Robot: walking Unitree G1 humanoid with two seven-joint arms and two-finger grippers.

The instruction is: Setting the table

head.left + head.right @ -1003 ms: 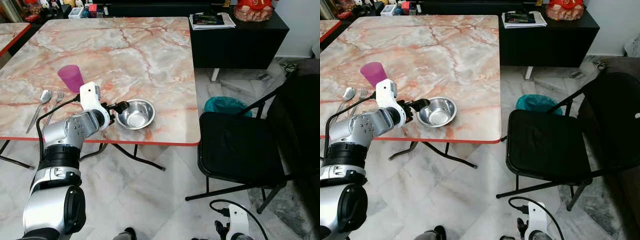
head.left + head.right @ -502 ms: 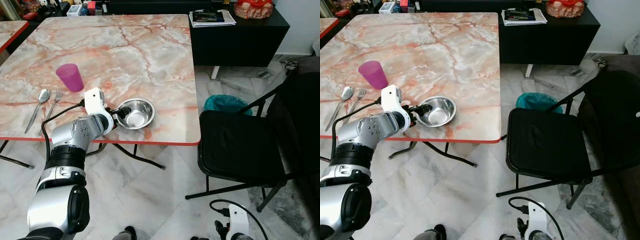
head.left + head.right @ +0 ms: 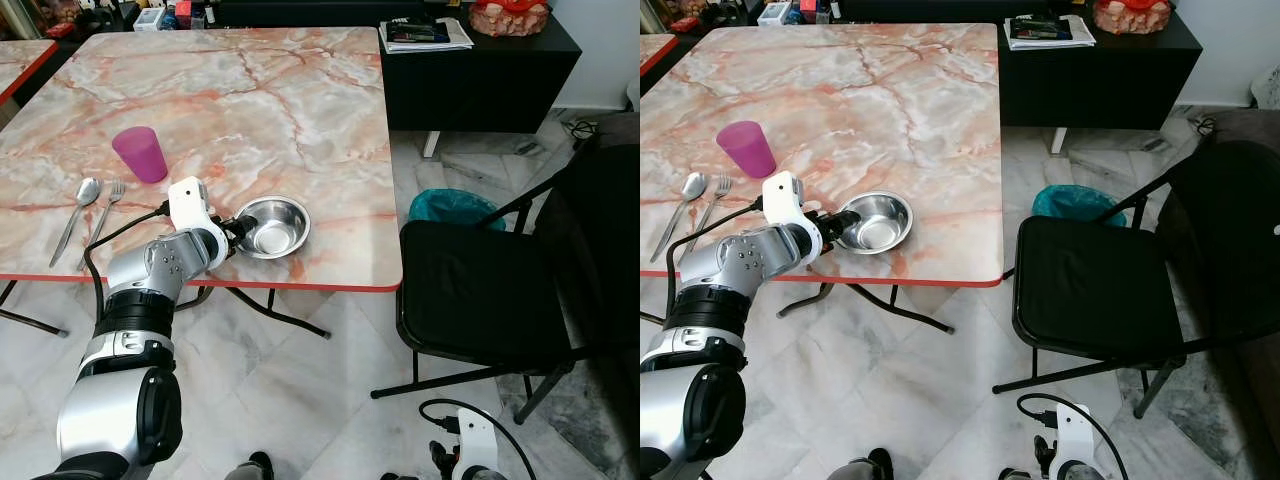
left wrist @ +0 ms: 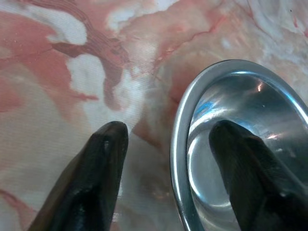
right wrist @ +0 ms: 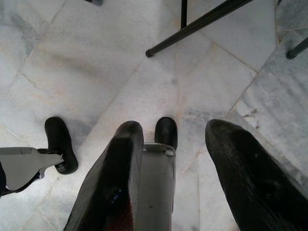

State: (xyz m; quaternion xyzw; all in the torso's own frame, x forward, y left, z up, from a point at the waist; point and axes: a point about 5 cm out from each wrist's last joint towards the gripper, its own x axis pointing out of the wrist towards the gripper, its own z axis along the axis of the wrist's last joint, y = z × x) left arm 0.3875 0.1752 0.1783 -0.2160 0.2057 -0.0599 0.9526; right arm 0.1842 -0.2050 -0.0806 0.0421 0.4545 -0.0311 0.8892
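Left gripper (image 4: 166, 144) has crept up to the bowl (image 3: 271, 226) near the table (image 3: 330, 120) front edge; fingers spread, straddling its rim, gripping nothing yet; right gripper (image 5: 175, 159) hangs open, idle.

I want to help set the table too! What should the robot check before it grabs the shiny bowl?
1. Left gripper open: ok, its fingers are spread.
2. Fingers straddle the rim of the steel bowl: ok, one finger is outside on the marble table, the other inside the bowl.
3. Bowl upright and empty: ok.
4. Bowl away from the table's edge: ok, though it sits near the front edge.
5. Pink cup, spoon and fork out of the way: ok, they lie apart on the robot's left.
6. Right gripper idle: ok, it hangs open over the floor.
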